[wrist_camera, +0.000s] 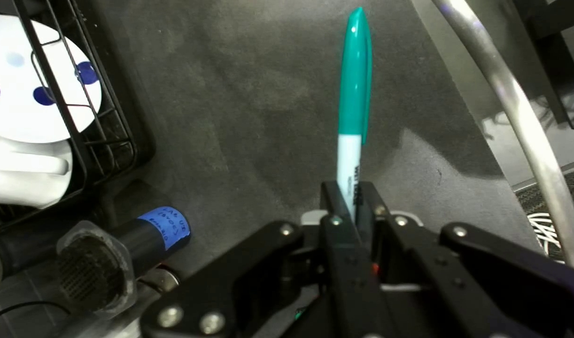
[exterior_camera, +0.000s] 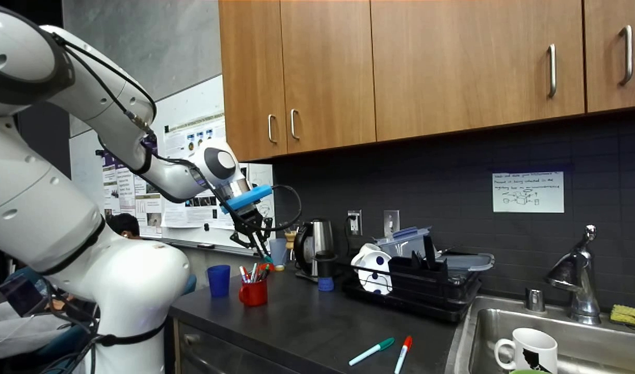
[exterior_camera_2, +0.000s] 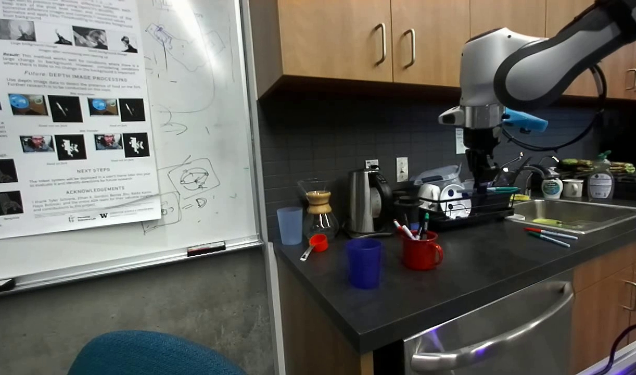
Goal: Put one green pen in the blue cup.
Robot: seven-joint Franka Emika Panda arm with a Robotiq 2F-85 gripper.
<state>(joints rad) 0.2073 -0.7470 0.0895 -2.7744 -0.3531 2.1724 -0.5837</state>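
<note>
Blue cup (exterior_camera_2: pixel 364 263) near counter edge (exterior_camera_2: pixel 360 341)

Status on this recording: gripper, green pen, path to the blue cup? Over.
Gripper shut on green pen. Pen not yet in blue cup. Red cup stands beside it, possibly in the way.

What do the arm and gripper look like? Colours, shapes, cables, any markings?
The arm is white with rounded segments and dark grey joint trim. Black cables run along it, with black straps around it. At the wrist: a silver collar and a bright blue piece. The gripper is black, with linked bars and silver screws. No lettering is legible.
</note>
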